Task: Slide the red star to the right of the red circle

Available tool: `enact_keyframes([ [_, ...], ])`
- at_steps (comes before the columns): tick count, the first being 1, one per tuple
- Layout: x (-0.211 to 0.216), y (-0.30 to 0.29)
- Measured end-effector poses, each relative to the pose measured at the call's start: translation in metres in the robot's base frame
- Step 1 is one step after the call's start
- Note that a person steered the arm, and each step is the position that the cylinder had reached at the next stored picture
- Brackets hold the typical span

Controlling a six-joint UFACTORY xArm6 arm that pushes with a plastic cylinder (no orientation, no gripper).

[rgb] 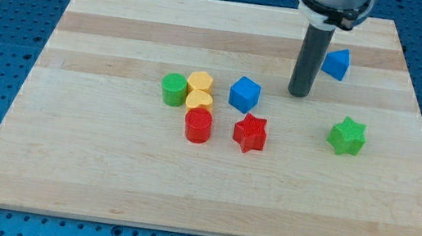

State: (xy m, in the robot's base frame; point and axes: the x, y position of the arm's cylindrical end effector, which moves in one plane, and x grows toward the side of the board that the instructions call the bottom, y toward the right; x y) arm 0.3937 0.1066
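The red star [249, 132] lies near the middle of the wooden board [103, 177], a short gap to the right of the red circle [198, 124]. My tip [299, 94] is above and to the right of the star, with a gap between them. It stands to the right of the blue cube [244, 94] and left of the blue triangle [335, 63], touching no block.
A green cylinder [173, 89], a yellow hexagon [200, 82] and a yellow heart [199, 100] cluster just above the red circle. A green star [347, 135] lies at the view's right.
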Motion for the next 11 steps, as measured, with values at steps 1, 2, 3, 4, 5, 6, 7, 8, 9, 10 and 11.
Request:
enact_keyframes([
  [1, 0.015, -0.028],
  [2, 0.03, -0.043],
  [3, 0.032, -0.054],
  [4, 0.032, -0.063],
  [5, 0.032, -0.07],
  [6, 0.032, -0.077],
  [7, 0.032, -0.063],
  [8, 0.034, -0.002],
  [9, 0.072, 0.008],
  [10, 0.109, 0.007],
  [11, 0.131, -0.003],
])
